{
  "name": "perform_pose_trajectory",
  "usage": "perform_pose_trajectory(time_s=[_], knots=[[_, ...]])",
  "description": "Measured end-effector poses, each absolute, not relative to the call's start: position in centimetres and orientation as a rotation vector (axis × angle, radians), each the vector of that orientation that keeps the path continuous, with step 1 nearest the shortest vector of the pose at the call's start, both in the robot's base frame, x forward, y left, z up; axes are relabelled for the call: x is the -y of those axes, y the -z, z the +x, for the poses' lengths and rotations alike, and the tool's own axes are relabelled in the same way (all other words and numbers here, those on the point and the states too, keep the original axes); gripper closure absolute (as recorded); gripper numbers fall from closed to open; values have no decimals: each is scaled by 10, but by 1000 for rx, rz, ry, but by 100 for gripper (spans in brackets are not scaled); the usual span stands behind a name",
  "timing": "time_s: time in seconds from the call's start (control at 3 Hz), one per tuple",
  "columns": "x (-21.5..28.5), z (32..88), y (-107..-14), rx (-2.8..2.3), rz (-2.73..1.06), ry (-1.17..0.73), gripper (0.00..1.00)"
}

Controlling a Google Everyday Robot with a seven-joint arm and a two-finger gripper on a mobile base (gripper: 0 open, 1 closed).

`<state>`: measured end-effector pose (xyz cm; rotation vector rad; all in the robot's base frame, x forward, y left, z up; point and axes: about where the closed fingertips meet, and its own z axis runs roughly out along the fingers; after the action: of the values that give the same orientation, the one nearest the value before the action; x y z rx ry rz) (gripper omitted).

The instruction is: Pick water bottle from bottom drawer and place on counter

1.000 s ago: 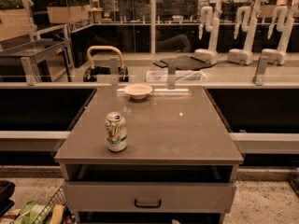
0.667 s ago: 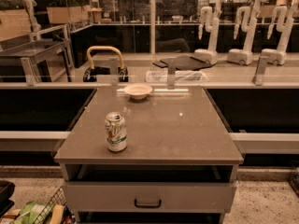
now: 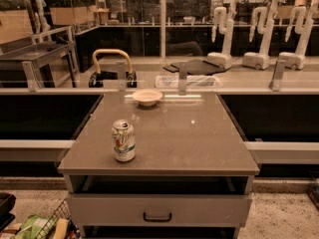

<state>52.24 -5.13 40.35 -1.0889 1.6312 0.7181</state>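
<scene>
Gripper out of view, off frame; its state cannot be told. Water bottle unseen, probably inside the shut drawer [image 3: 157, 210] under the counter [image 3: 199, 138], so bearing and axis are unknown. Soda can [image 3: 123, 141] stands front-left on counter.

- Soda can [image 3: 123, 141]: silver and green, upright, at your near left.
- Bowl [image 3: 147, 97]: pale, shallow, well behind the soda can.
- Drawer front [image 3: 159, 209]: grey, closed, with a dark handle [image 3: 157, 216] at centre; you see a dark gap above it.
- Black item [image 3: 99, 78]: has a tan hooped grip and sits beyond the bowl.
- Wire basket [image 3: 55, 218]: lower left, beside green packets [image 3: 35, 227].
- Pale ledges [image 3: 281, 151]: one on each side of you.
</scene>
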Motion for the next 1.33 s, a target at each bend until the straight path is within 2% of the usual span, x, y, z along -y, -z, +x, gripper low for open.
perform_pose_trajectory(time_s=[1.33], knots=[[-26, 496, -237, -1372, -1056, -1144, 0]])
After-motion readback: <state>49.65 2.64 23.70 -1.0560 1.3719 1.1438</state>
